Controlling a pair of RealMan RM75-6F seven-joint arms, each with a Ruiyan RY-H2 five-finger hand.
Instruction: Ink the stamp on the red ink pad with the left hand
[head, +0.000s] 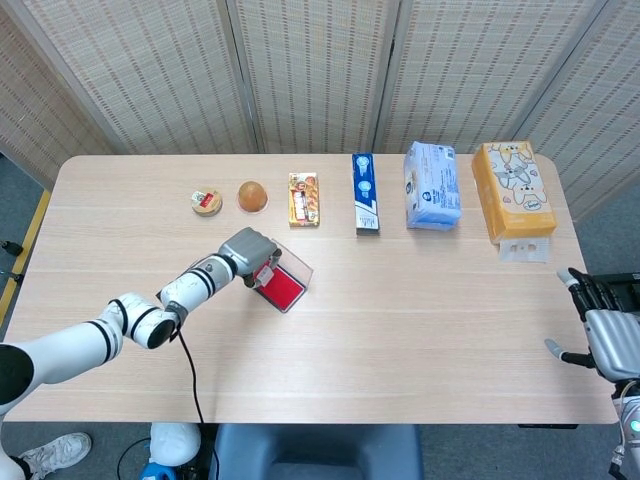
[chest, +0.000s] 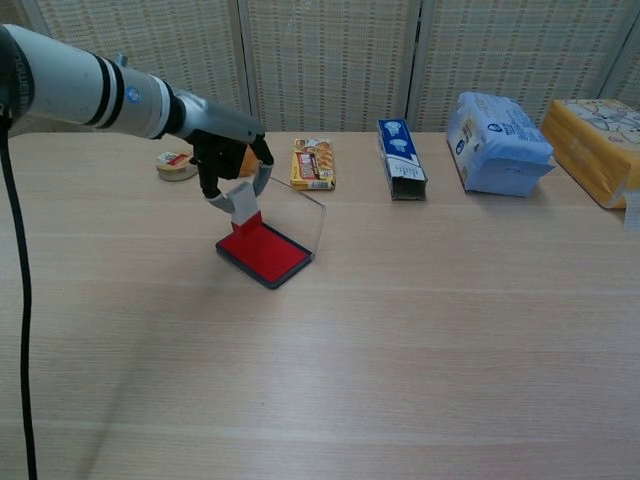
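My left hand (chest: 232, 162) (head: 252, 256) pinches a small stamp (chest: 245, 209) with a grey body and a red base. The stamp stands on or just above the far left part of the red ink pad (chest: 268, 253) (head: 284, 290); whether it touches I cannot tell. The pad lies in an open case whose clear lid (chest: 296, 214) stands up behind it. In the head view the stamp is mostly hidden under my hand. My right hand (head: 606, 331) is at the table's right edge, fingers spread, holding nothing.
Along the far side lie a small round tin (chest: 176, 165), an orange ball (head: 252, 195), a snack packet (chest: 313, 162), a blue box (chest: 400, 159), a blue tissue pack (chest: 499, 143) and a yellow tissue pack (chest: 596, 149). The wooden table (chest: 400, 360) stretches bare in front.
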